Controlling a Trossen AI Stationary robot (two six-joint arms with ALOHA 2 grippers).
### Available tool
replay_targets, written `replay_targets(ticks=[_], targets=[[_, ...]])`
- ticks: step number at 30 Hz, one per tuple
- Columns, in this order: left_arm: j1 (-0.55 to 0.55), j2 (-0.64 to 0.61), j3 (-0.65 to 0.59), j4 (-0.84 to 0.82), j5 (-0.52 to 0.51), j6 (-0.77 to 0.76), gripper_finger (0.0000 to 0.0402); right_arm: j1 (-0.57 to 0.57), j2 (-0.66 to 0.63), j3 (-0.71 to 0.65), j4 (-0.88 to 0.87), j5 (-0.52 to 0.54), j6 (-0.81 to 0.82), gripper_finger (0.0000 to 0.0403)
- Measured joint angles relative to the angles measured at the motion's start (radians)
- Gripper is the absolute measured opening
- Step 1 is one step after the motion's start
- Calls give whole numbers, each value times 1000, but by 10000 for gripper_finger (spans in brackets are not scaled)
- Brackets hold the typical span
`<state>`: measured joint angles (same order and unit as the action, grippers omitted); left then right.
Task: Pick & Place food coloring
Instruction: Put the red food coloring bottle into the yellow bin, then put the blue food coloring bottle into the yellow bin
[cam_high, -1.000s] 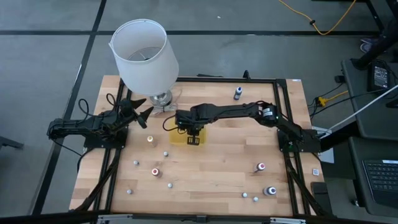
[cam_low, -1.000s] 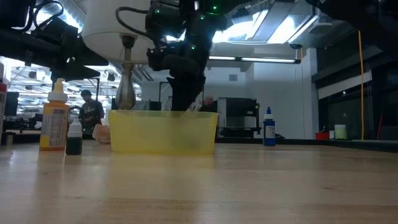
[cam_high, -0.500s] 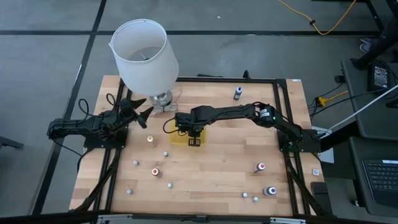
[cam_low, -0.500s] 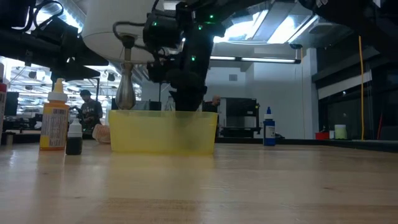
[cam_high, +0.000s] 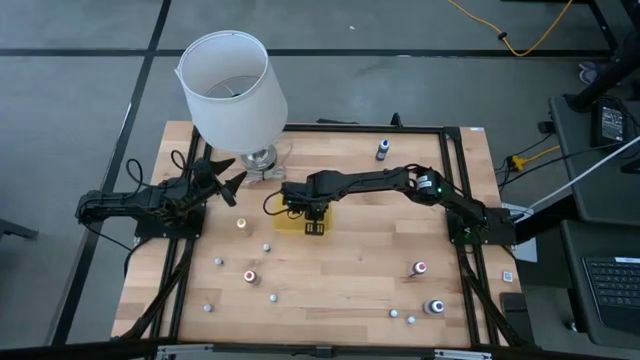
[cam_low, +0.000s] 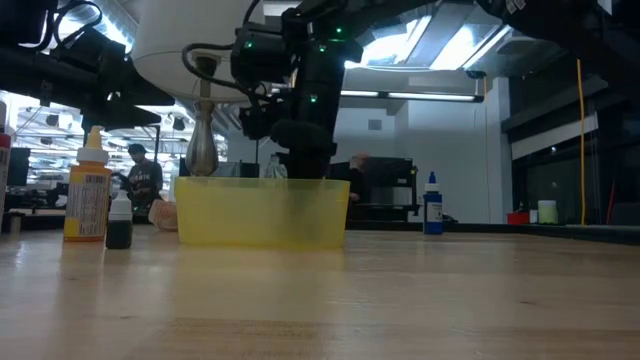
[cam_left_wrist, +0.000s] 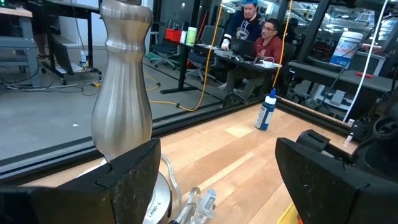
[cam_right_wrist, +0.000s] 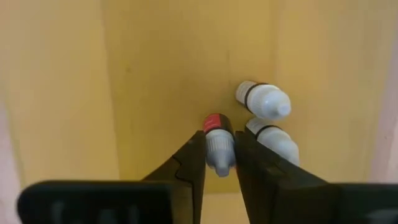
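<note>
My right gripper (cam_high: 312, 222) reaches over the yellow tray (cam_high: 288, 222) at the table's middle and is shut on a small food coloring bottle (cam_right_wrist: 217, 144) with a red end. Its fingers dip behind the tray wall (cam_low: 262, 212) in the low view. Two white bottles (cam_right_wrist: 262, 99) (cam_right_wrist: 273, 140) lie on their sides on the tray floor. Several more small bottles stand on the table, such as one (cam_high: 241, 224) left of the tray and a red-topped one (cam_high: 249, 275). My left gripper (cam_high: 225, 180) waits open and empty near the lamp's base. My right gripper pinches the bottle's whitish part (cam_right_wrist: 220, 157) between its two fingers. The fingers point down from above into the tray. The bottle's red end (cam_right_wrist: 214, 122) points down toward the tray floor; whether it touches the floor, I cannot tell.
A lamp with a big white shade (cam_high: 232, 85) stands on a metal base (cam_high: 258, 158) at the far left, its stem (cam_left_wrist: 124, 81) close before my left gripper. A dark bottle (cam_high: 382, 150) stands at the far edge. More bottles (cam_high: 420, 268) (cam_high: 436, 306) stand near right. People sit beyond the table.
My right gripper has gone down into the yellow tray, still shut on the bottle.
</note>
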<state>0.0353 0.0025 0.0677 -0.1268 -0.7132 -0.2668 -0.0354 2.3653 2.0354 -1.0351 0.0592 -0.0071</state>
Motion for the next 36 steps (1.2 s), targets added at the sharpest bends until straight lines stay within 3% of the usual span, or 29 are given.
replay_targets(ticks=[18, 27, 36], targets=[[0, 0, 0, 0, 0, 0, 311, -1, -2, 4, -9, 53, 29, 151], [0, 0, 0, 0, 0, 0, 311, -1, -4, 90, -62, 55, 29, 154], [0, 0, 0, 0, 0, 0, 311, 2, -4, 234, -231, 55, 80, 154]])
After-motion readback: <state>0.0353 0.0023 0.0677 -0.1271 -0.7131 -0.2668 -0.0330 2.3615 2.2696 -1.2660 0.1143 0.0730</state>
